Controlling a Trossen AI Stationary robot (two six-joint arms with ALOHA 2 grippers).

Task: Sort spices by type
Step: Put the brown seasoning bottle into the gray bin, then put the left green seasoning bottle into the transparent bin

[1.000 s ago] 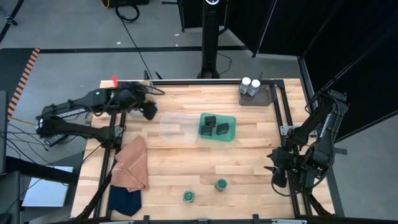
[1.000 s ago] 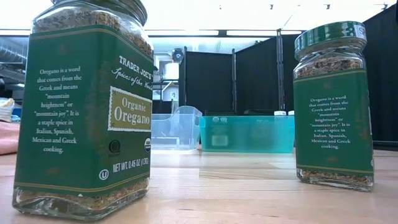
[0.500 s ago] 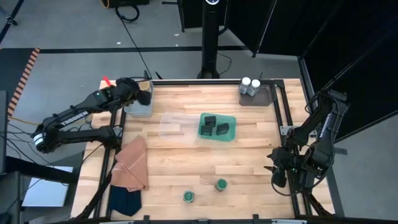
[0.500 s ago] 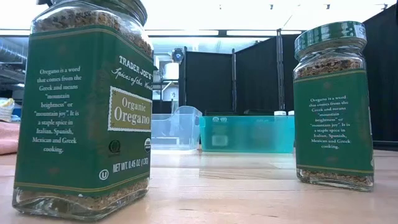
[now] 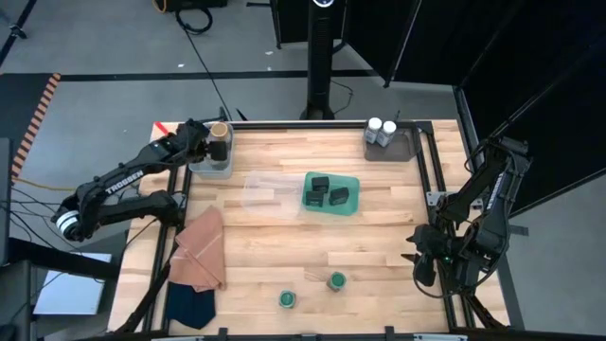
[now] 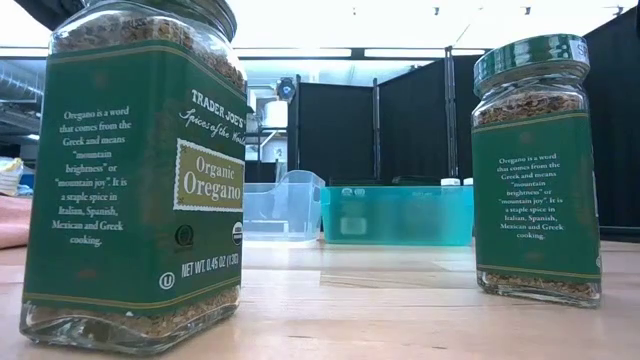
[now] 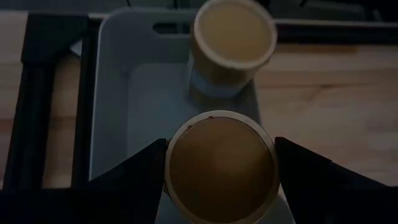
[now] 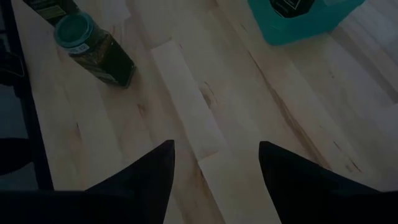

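Note:
My left gripper point(image 7: 221, 180) points down into a grey tray point(image 7: 118, 93) at the table's far-left corner point(image 5: 210, 163), shut on a tan-lidded jar point(image 7: 221, 165). A second tan-lidded jar point(image 7: 233, 37) stands in the same tray point(image 5: 220, 133). Two green-lidded oregano jars stand near the near edge point(image 5: 288, 299) point(image 5: 336, 281), large in the low view point(image 6: 140, 170) point(image 6: 538, 165). Dark tins lie in a teal tray point(image 5: 331, 193). White-lidded jars point(image 5: 382, 131) stand in a grey tray at the far right. My right gripper point(image 8: 214, 162) is open and waits at the near right point(image 5: 423, 258). My left gripper comes from above, pointing down, with one finger point(image 7: 140, 171) on each side of the tan-lidded jar at its lid's rim point(image 7: 177, 155). The jar stands upright inside the grey tray. Whether its base rests on the tray floor is hidden by the lid.
A clear tray point(image 5: 270, 192) sits left of the teal tray. A folded orange cloth point(image 5: 199, 251) and a navy cloth point(image 5: 189, 308) lie at the near left. Bare wood stretches across the table's middle and right. Black frame rails run along the table's edges.
My left gripper has moved from beside the clear tray toward the table's far-left corner and now stands over the grey tray there. The right arm has kept still.

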